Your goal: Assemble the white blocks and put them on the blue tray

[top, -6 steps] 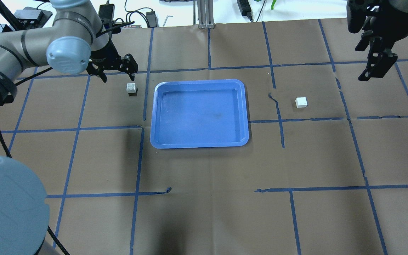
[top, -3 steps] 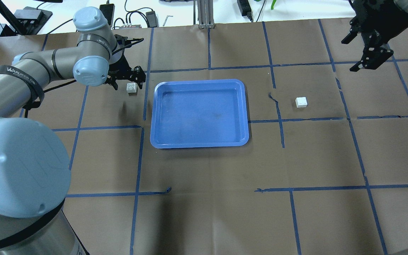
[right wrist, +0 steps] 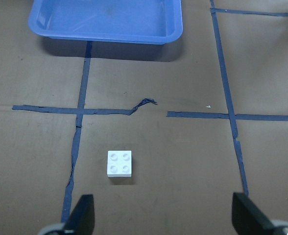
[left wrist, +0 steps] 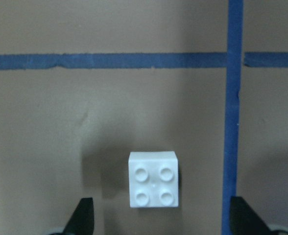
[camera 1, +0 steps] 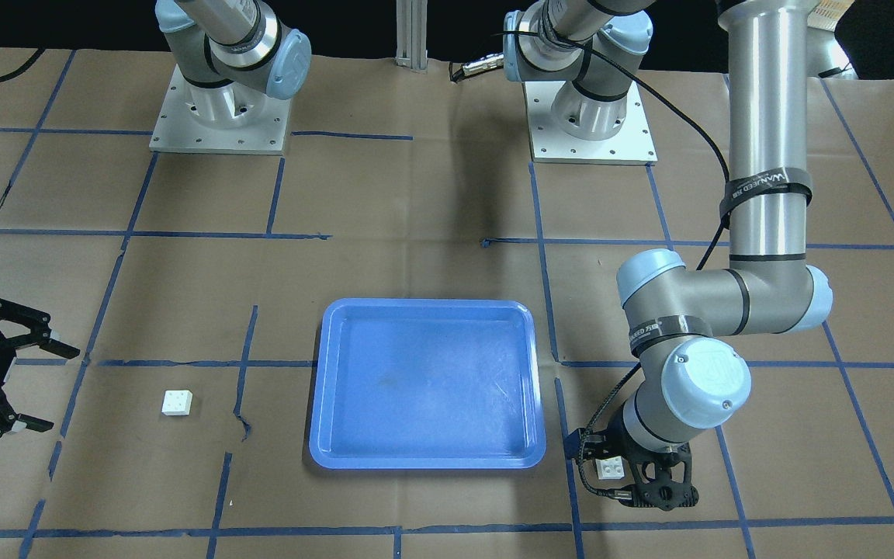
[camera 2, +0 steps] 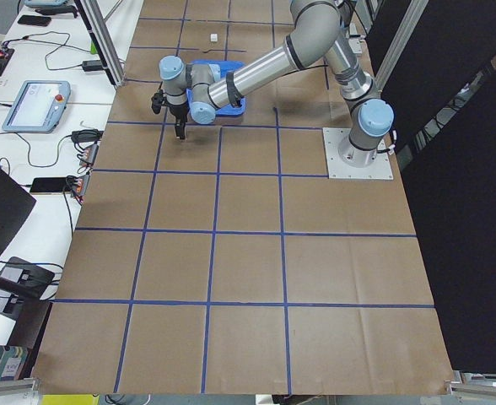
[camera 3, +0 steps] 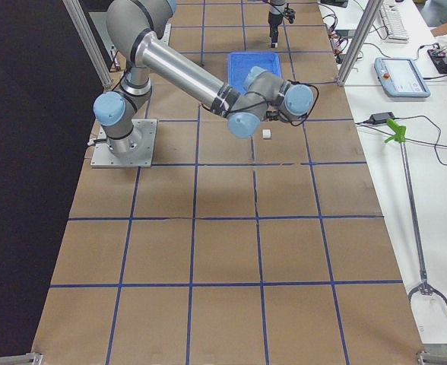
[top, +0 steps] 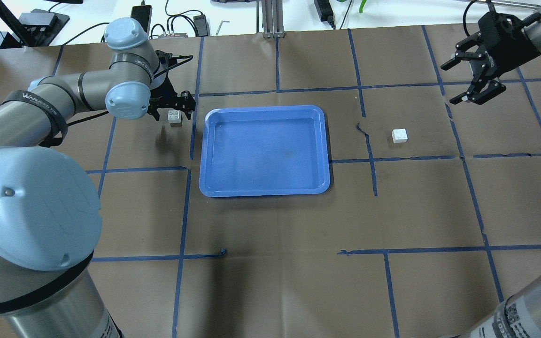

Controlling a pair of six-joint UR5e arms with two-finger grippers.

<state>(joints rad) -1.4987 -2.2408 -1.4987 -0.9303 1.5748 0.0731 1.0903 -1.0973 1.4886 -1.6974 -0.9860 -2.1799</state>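
Nothing is joined yet: wide left gripper [left wrist: 162,218] over left white block [left wrist: 154,179], wide right gripper [right wrist: 164,218] before right white block [right wrist: 120,163], blue tray [top: 261,150] bare.

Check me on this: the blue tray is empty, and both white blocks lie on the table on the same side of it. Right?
Not quite. The blue tray is empty, but the blocks lie on opposite sides of it: the left block and the right block, as the overhead view shows.
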